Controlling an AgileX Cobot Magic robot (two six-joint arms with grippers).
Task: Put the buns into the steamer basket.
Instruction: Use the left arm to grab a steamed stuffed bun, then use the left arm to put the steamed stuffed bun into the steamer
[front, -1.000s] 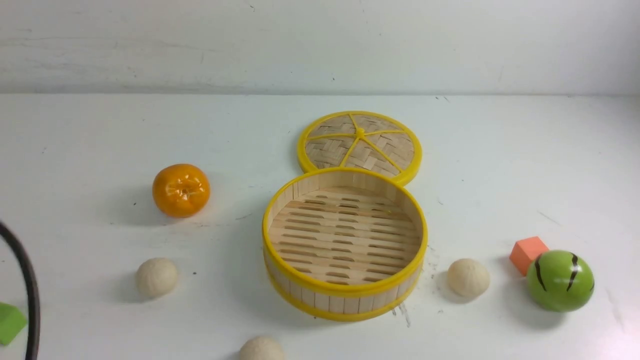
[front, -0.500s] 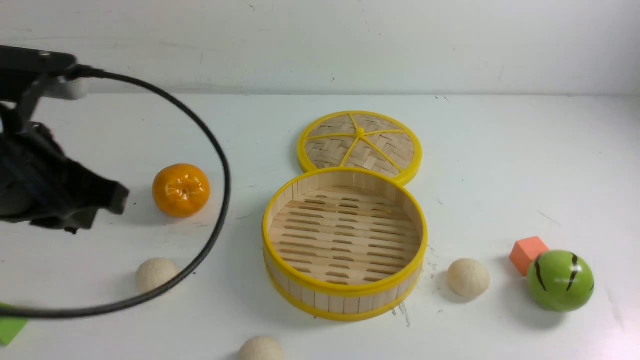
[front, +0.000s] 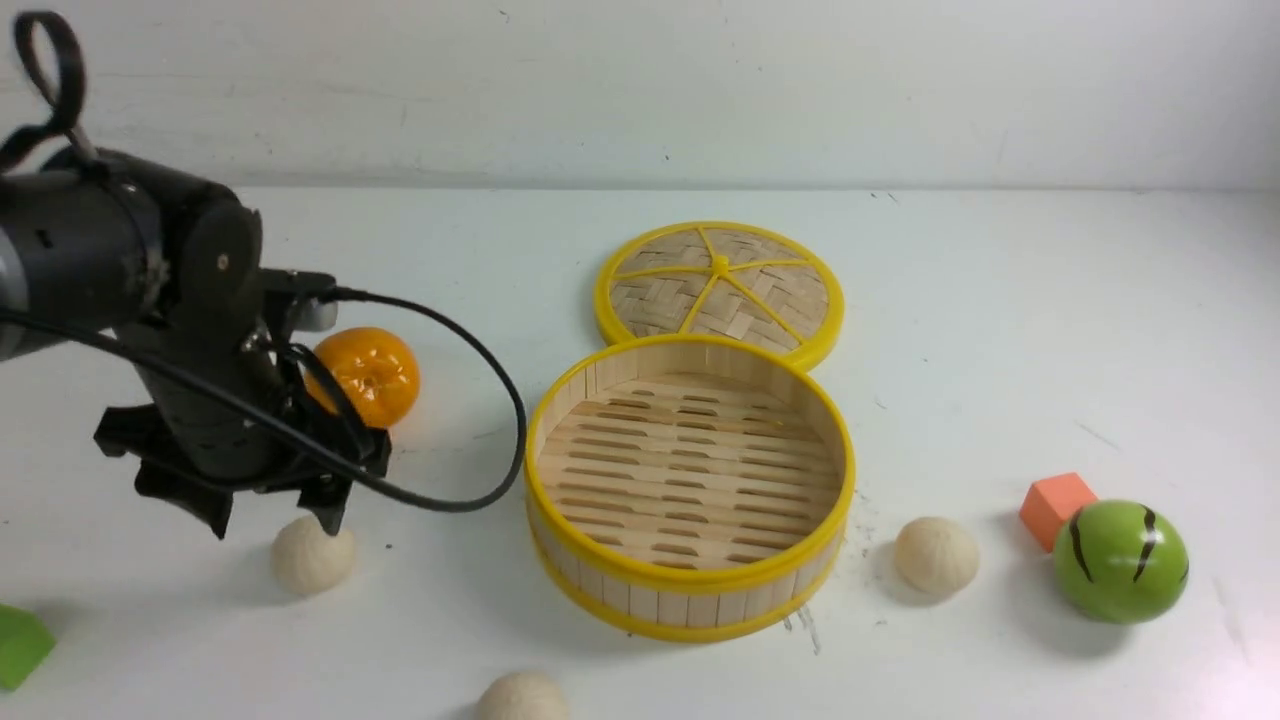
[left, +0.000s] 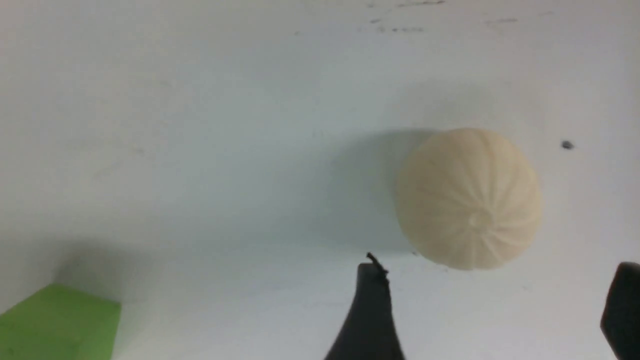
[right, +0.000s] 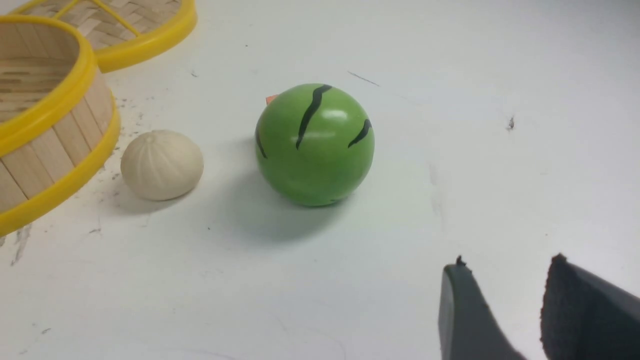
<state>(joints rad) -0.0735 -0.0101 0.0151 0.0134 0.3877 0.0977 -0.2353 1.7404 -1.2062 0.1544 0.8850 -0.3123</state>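
The fingers (front: 335, 512) of the left gripper (front: 275, 520) stand wide apart, tips low over the left bun (front: 312, 556), which lies on the table (front: 1000, 300) left of the basket (front: 690, 592). The right gripper (right: 507, 270) has its fingers (right: 462, 315) slightly apart around nothing, near the green ball (right: 315, 145). The right bun (front: 937, 555) lies just beside the basket and the near bun (front: 522, 697) in front of it, both outside.

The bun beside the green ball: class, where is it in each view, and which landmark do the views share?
Front: bun low right, between basket and green ball.
Left wrist: not in it.
Right wrist: bun between basket and green ball.
Landmark: the green ball, in front and right wrist views.
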